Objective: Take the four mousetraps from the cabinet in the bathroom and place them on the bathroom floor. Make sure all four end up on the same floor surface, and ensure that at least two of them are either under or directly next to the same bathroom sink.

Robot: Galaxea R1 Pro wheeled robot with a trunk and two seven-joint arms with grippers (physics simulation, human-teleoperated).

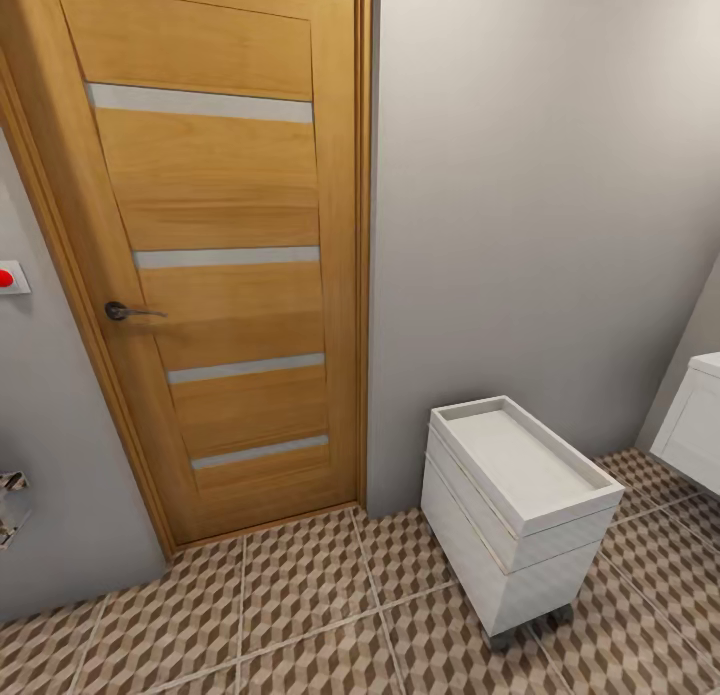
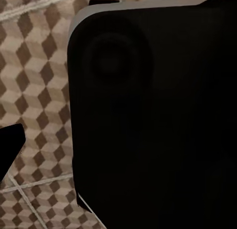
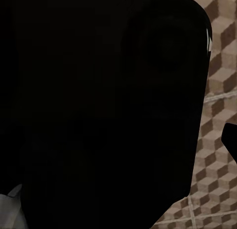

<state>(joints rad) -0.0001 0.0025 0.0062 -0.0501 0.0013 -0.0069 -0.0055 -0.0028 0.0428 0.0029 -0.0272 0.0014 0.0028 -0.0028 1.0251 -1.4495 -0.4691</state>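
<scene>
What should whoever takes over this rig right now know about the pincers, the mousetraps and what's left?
Pincers: state cannot be told; both wrist views look past a large dark body to the cube-pattern floor tiles.
Head view: closed wooden door, white wheeled drawer unit on the tiles, corner of a white vanity at far right.
Mousetraps, wooden cabinet: not located.
Done: nothing evident.
Left: find cabinet, move all four traps.

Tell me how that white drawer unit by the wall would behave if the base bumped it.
The drawer unit likely rolls rather than tips: a dark wheel shows under its near corner, and the tiled floor looks smooth. It looks boxy and low, so probably stable. Its tray-like top looks bare, so nothing should slide off. Weight cannot be judged; it may be light.
</scene>
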